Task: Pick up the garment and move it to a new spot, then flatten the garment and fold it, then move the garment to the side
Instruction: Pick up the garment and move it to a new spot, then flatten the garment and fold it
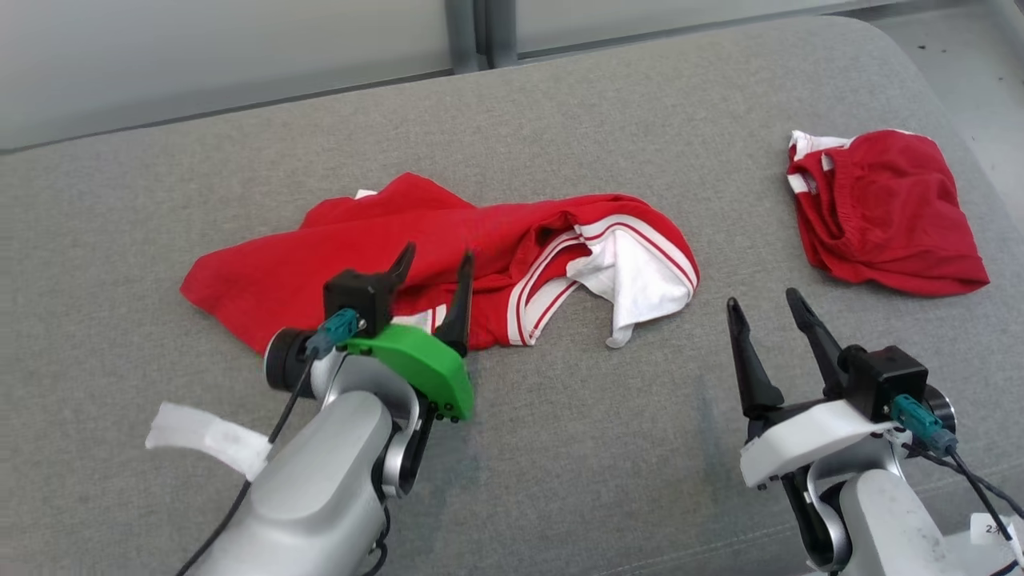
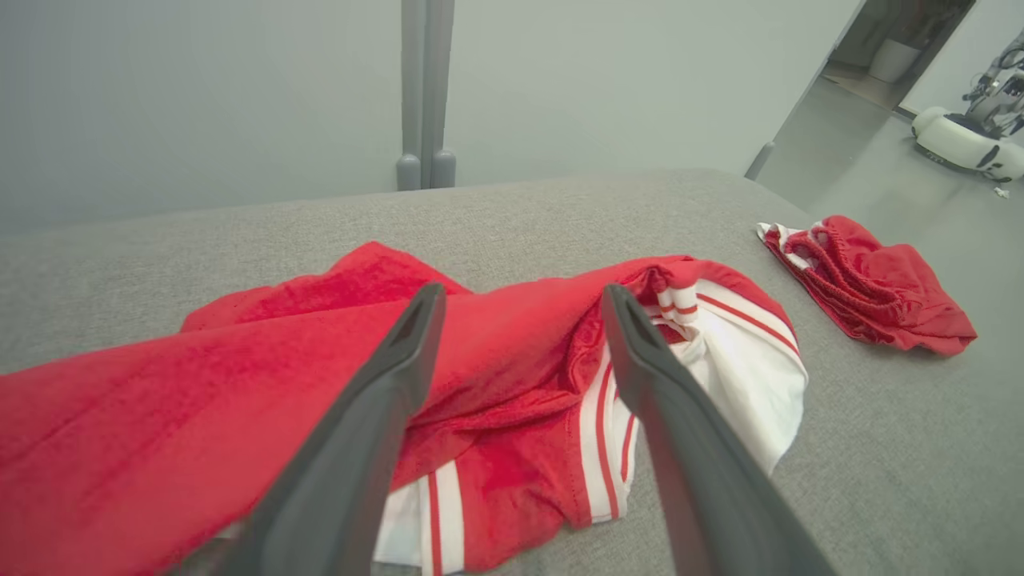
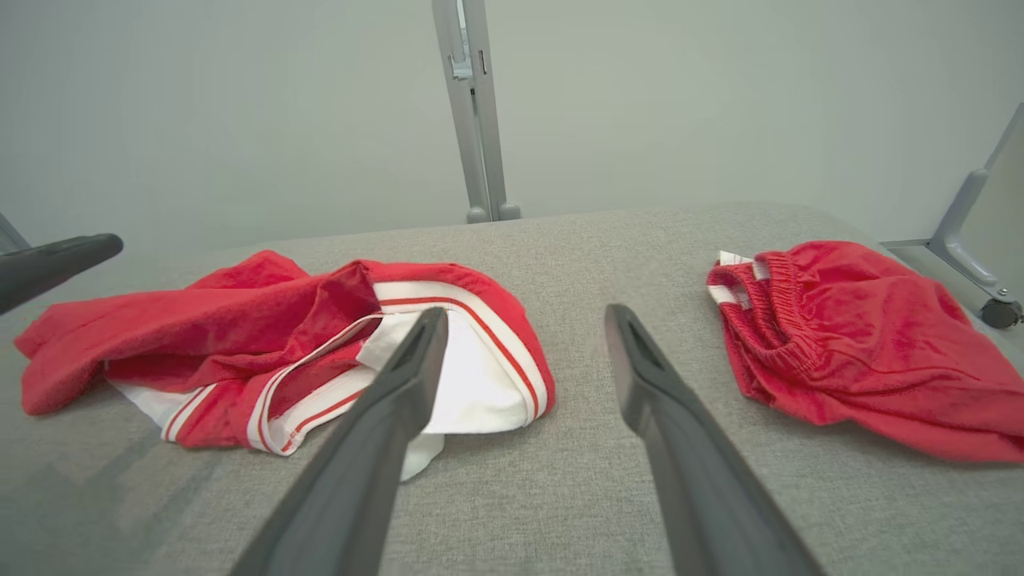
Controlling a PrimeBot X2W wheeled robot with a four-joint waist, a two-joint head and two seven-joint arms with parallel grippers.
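The crumpled red garment with white stripes (image 1: 480, 240) lies unflattened mid-way along the grey fabric-covered bench (image 1: 560, 120), at the wide-open, empty left end effector (image 1: 438, 253), with the right end effector (image 1: 762, 298) equally spread and empty, so flattening, folding and setting aside apparently remain.

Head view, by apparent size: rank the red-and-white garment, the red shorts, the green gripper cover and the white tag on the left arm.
1. red-and-white garment
2. red shorts
3. green gripper cover and white tag: look alike, both nearer the camera, unranked.
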